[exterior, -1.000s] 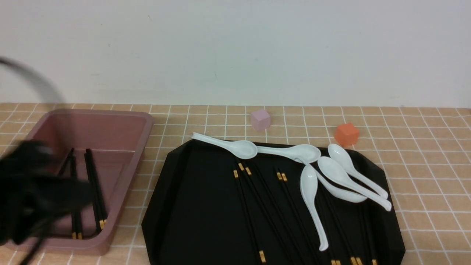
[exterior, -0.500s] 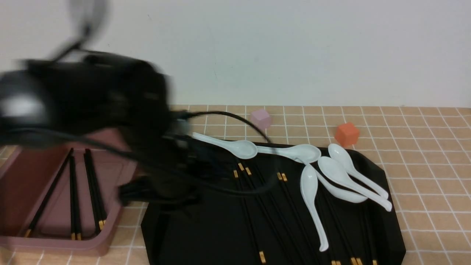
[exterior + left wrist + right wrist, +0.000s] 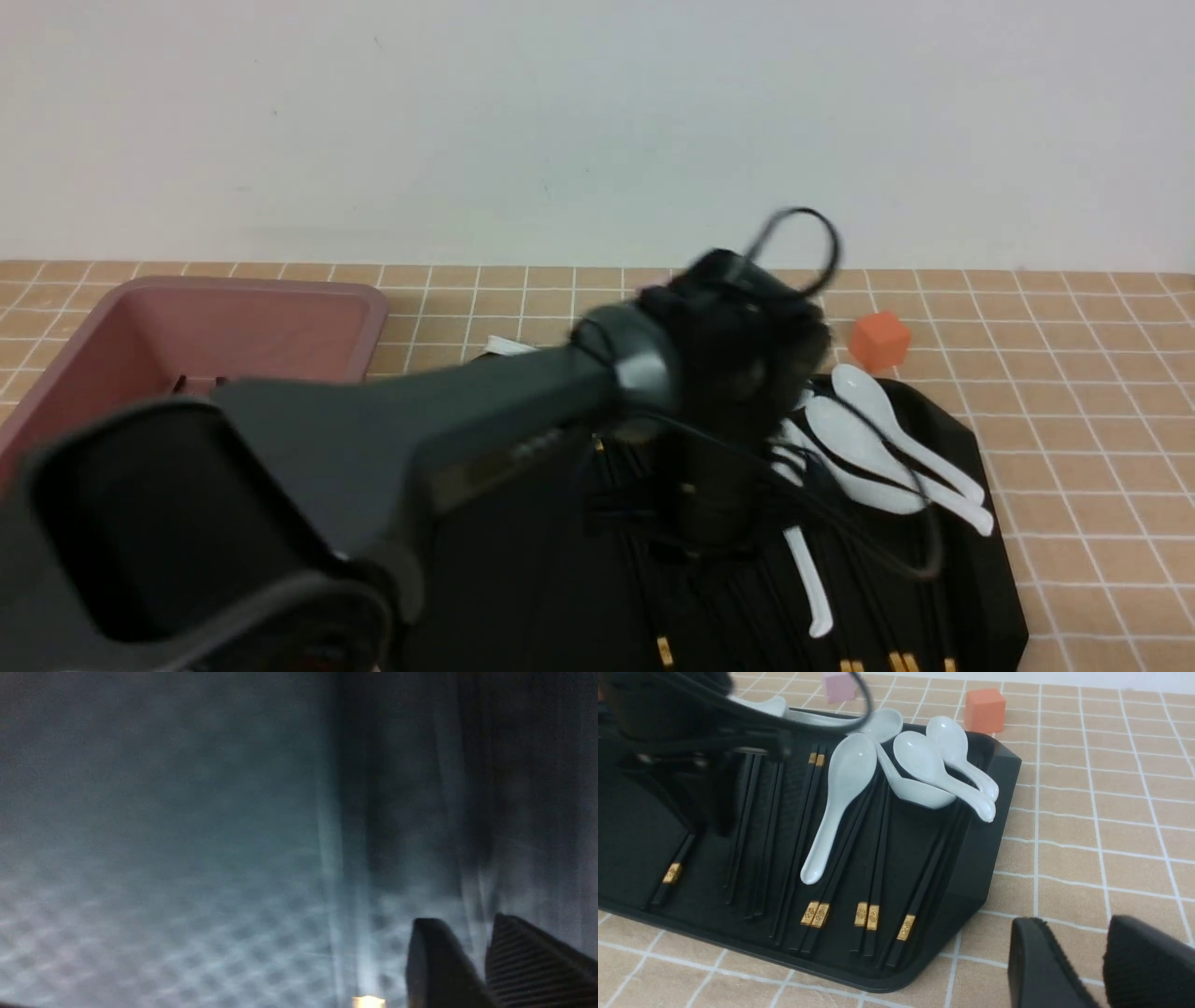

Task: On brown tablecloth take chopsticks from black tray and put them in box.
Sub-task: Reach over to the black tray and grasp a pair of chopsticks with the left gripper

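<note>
Black arm fills the front view now. A second ago my left arm was over the box [image 3: 280,287], the deep dusty pink-brown plastic tub; it has since swung across to the middle of the black tray [image 3: 990,588], the large flat matte octagonal one. The wrist is smeared with motion, so I judge it is still travelling.

Left gripper [image 3: 465,921]: jaws a narrow gap apart, nothing between them. Its own camera is mostly blur, with dark streaks and one gold band at the frame edge. From the right wrist view it hangs low over the sticks on the tray's box-ward side. I cannot tell whether it touches them.

Chopsticks [image 3: 875,868]: long thin black sticks with gold bands, several pairs lying lengthwise in the tray, some tucked under the white ceramic soup spoons [image 3: 845,774]. The box showed a few sticks half a second ago; the arm now hides its floor.

Right gripper [image 3: 1078,921]: jaws slightly parted, empty, parked over the brown tablecloth [image 3: 1074,373], a tan-orange white-gridded cloth, just off the tray's corner.

Reading: one drop done, and the arm is back for another stick. Most of the job is left. The sticks free of the spoons look like the easier picks.
</note>
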Robot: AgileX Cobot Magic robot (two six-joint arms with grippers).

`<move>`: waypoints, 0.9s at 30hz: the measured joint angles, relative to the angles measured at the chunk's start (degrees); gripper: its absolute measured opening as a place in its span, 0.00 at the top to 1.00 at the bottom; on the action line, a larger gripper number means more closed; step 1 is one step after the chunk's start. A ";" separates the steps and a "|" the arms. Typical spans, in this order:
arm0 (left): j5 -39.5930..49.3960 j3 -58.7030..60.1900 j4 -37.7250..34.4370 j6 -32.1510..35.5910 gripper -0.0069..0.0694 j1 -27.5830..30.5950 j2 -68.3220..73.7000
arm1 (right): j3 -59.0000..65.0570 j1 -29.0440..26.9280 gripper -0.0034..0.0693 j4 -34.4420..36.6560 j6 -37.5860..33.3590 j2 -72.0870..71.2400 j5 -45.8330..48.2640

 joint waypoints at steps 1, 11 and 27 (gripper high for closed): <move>0.09 -0.52 -0.51 0.06 0.60 -0.14 0.00 | 0.00 0.00 0.62 0.00 0.00 0.00 0.00; 0.61 4.99 -1.98 1.67 0.51 -0.43 -7.71 | 0.00 0.00 0.62 0.00 0.00 0.00 0.00; -0.76 14.76 3.24 -11.98 0.51 0.70 -11.02 | 0.00 0.00 0.62 0.00 0.00 0.00 0.00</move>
